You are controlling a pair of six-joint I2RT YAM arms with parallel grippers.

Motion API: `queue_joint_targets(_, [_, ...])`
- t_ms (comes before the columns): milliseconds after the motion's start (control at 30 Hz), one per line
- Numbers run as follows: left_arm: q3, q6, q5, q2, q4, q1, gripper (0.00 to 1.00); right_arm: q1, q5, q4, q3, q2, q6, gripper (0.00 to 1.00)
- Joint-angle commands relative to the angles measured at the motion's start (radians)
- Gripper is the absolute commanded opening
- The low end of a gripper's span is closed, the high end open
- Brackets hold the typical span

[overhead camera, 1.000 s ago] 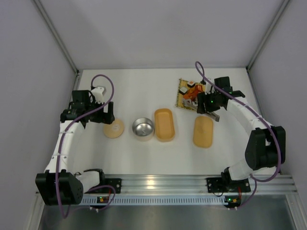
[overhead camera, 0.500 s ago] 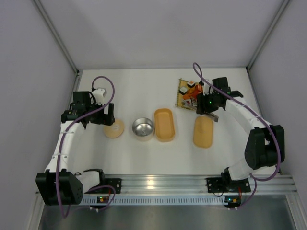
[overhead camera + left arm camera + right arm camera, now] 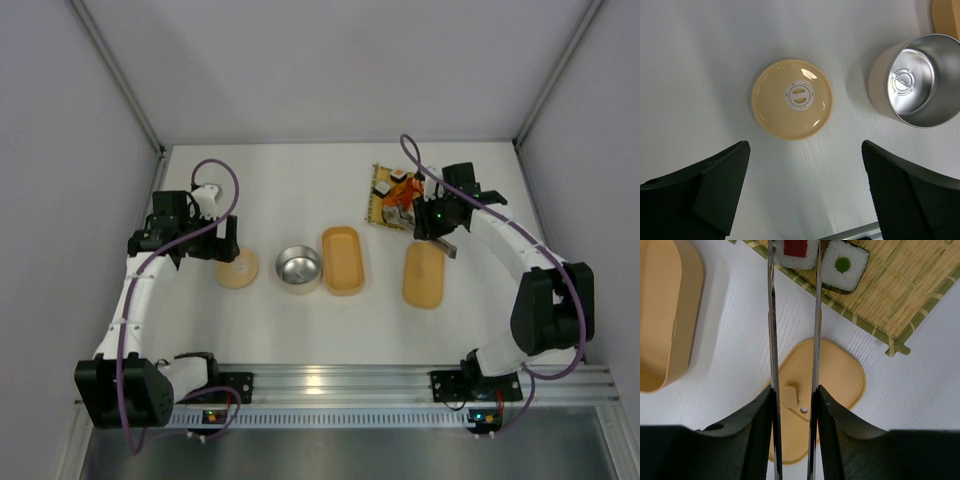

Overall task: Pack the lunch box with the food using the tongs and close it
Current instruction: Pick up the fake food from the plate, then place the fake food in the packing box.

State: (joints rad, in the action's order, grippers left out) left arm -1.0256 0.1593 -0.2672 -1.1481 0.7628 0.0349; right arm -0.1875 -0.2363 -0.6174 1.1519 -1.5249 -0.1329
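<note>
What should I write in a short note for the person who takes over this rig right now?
Left gripper: open, holds nothing, over a round lid.
Right gripper: shut on the tongs, whose arms flank a red-centre sushi roll on the mat.
Lunch box: open, no food in it; its oval lid lies apart, to the right.
Done: tongs picked up.
To do: move all food, close the box.

Tips of tongs (image 3: 817, 330) and 2 sushi rolls (image 3: 795, 251) — cut by top edge
</note>
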Motion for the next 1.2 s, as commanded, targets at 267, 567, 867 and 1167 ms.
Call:
queue_joint_targets(267, [0.001,0.013,0.01,0.031,-0.01,-0.001,0.98,-0.023,-0.077,-0.128,0.143,0.153,-0.047,0.24])
queue_joint_targets(567, [-0.001,0.016,0.009,0.037,-0.002,-0.001,0.98,-0.179,-0.092,-0.196,0.206,0.193,-0.051,0.22])
queue_joint_targets(867, [0.001,0.017,0.016,0.045,0.009,-0.001,0.98,-0.435,0.015,-0.206,0.247,0.129,-0.123,0.21])
queue_joint_targets(1167, [0.007,0.019,0.022,0.041,0.007,-0.001,0.98,-0.621,0.114,-0.212,0.316,0.019,-0.177,0.21])
